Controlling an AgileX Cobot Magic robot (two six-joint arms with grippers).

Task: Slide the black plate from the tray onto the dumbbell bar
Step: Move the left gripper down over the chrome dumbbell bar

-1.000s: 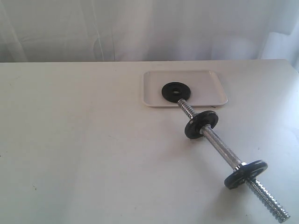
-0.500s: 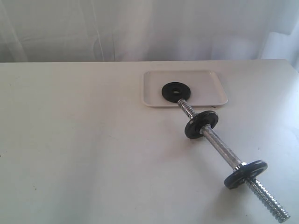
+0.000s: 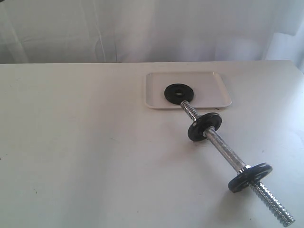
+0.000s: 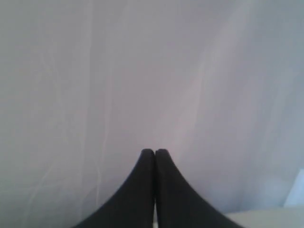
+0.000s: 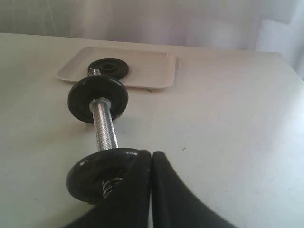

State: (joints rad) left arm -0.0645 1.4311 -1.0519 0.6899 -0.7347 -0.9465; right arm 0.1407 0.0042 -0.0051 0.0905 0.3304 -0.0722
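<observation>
Exterior: black plate [image 3: 179, 93] lies flat in the tray [image 3: 209, 83]. The dumbbell bar [image 3: 223, 149] lies diagonally on the counter [image 3: 71, 142], far tip at the tray rim, carrying an inner disc [image 3: 204, 126] and an outer disc [image 3: 249, 176].
Left wrist: left end effector [image 4: 155, 152] pinched together, empty, facing a curtain [image 4: 142, 71].
Right wrist: right end effector [image 5: 151, 154] pinched together, empty, just beside the outer disc, whose faint rim marking is unreadable.

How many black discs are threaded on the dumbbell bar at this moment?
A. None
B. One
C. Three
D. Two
D: the dumbbell bar carries two, the far disc close to the tray and the near disc toward the bar's other end. The third, the black plate, lies flat in the tray.
</observation>
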